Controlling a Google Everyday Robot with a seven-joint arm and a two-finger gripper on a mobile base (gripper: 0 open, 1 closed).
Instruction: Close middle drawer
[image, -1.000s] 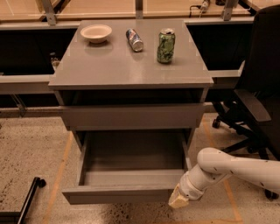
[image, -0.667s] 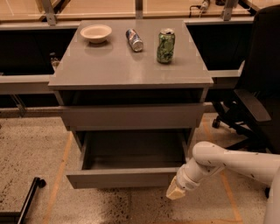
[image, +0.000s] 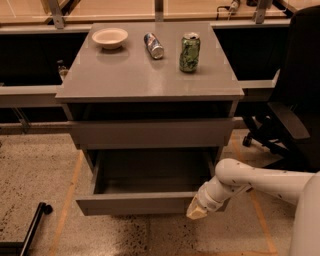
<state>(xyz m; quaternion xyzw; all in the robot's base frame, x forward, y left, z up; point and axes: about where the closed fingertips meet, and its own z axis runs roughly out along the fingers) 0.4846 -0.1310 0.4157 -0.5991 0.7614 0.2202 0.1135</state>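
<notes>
The middle drawer (image: 135, 202) is pulled out of the grey cabinet, its flat front panel facing me and its shallow box empty. Above it, another grey drawer front (image: 150, 132) stands out only slightly. My gripper (image: 197, 211) is at the right end of the open drawer's front panel, low down and touching or almost touching it. My white arm (image: 260, 180) reaches in from the lower right.
On the cabinet top (image: 115, 80) stand a white bowl (image: 110, 37), a can lying on its side (image: 153, 45) and an upright green can (image: 189, 52). A black office chair (image: 290, 115) stands close on the right. A black bar (image: 32, 225) lies on the floor at the lower left.
The open drawer has slid some way back into the cabinet. My gripper and arm have moved forward with it, staying at the right end of its front panel.
</notes>
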